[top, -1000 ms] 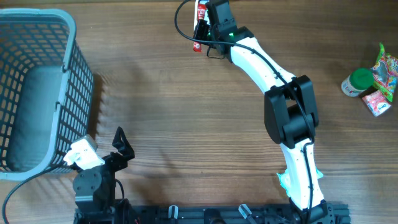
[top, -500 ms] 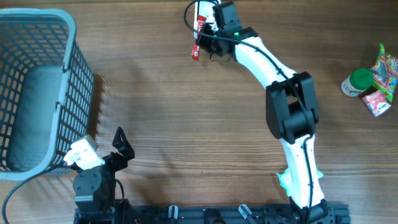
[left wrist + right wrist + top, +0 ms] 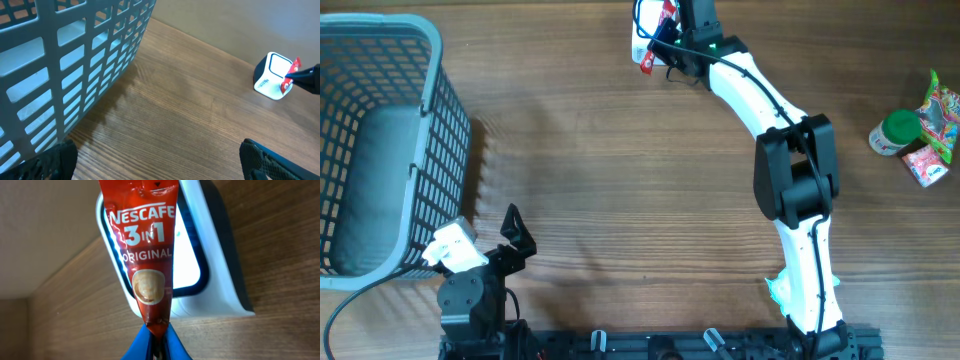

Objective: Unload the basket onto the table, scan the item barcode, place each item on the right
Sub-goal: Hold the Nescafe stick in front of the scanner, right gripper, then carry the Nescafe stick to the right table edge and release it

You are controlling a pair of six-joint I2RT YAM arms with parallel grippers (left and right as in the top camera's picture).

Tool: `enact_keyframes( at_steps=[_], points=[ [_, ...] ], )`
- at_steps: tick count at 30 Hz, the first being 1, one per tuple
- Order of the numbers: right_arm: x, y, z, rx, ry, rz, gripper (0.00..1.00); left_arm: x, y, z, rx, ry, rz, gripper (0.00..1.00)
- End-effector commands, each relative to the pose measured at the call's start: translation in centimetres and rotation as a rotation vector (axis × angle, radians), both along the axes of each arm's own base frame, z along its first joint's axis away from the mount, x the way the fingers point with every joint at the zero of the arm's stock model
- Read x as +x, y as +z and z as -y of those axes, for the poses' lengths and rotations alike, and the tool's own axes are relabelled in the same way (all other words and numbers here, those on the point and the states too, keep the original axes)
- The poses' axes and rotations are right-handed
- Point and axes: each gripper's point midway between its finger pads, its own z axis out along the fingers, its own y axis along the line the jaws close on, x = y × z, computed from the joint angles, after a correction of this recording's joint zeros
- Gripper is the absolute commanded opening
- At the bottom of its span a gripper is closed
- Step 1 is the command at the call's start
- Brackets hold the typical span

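- My right gripper (image 3: 157,332) is pinched fully shut on the middle of the coffee sachet (image 3: 145,255), whose long axis runs across my fingertips.
- The sachet sits directly in front of the scanner (image 3: 227,275), over the left part of its lit window. I cannot tell whether the two touch.
- The printed front faces my wrist camera and the back faces the scanner. I cannot see the barcode.
- My left gripper (image 3: 517,235) is spread wide and empty, well apart from the scanner, so any small turn or slide across the window falls to the right arm.
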Motion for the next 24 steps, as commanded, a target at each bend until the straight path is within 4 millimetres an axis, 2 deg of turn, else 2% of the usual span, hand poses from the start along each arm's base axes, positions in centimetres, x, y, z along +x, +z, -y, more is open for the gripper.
enact_keyframes(
  at_steps=[1,4,6,9,10,11,12,13,15,16,17,18,21,23,24],
  points=[
    [0.0,0.1,-1.8,-0.111,-0.001,0.070,0.05,0.0,0.1,0.0,-0.007,-0.001,0.010,1.00],
    [-0.8,-0.2,-0.8,-0.204,-0.047,0.023,0.05,0.0,0.1,0.0,-0.007,-0.001,0.010,1.00],
    [-1.5,1.2,2.3,-0.319,-0.081,-0.024,0.04,0.0,0.1,0.0,-0.007,-0.001,0.010,1.00],
    [-3.5,7.2,9.1,-0.482,-0.169,-0.049,0.05,0.0,0.1,0.0,-0.007,-0.001,0.010,1.00],
    [-4.8,9.4,12.7,-0.544,-0.229,-0.076,0.05,0.0,0.1,0.0,-0.007,-0.001,0.010,1.00],
    [-6.2,10.8,16.2,-0.603,-0.290,-0.113,0.05,0.0,0.1,0.0,-0.007,-0.001,0.010,1.00],
    [-7.3,11.3,19.5,-0.653,-0.344,-0.160,0.05,0.0,0.1,0.0,-0.007,-0.001,0.010,1.00],
    [-8.2,11.1,22.8,-0.702,-0.394,-0.215,0.05,0.0,0.1,0.0,-0.007,-0.001,0.010,1.00],
    [-9.3,9.3,29.5,-0.763,-0.494,-0.319,0.05,0.0,0.1,0.0,-0.007,-0.001,0.010,1.00],
    [-9.6,7.7,32.7,-0.765,-0.539,-0.363,0.04,0.0,0.1,0.0,-0.007,-0.001,0.010,1.00],
    [-9.8,6.5,34.8,-0.764,-0.566,-0.385,0.05,0.0,0.1,0.0,-0.007,-0.001,0.010,1.00],
    [-9.8,4.4,37.6,-0.765,-0.585,-0.411,0.05,0.0,0.1,0.0,-0.007,-0.001,0.010,1.00],
    [-12.2,-0.4,43.5,-0.761,-0.677,-0.530,0.05,0.0,0.1,0.0,-0.007,-0.001,0.010,1.00],
    [-13.7,-1.7,46.5,-0.737,-0.727,-0.584,0.05,0.0,0.1,0.0,-0.007,-0.001,0.010,1.00],
    [-13.9,-1.7,47.3,-0.708,-0.733,-0.587,0.20,0.0,0.1,0.0,-0.007,-0.001,0.010,1.00]
  ],
)
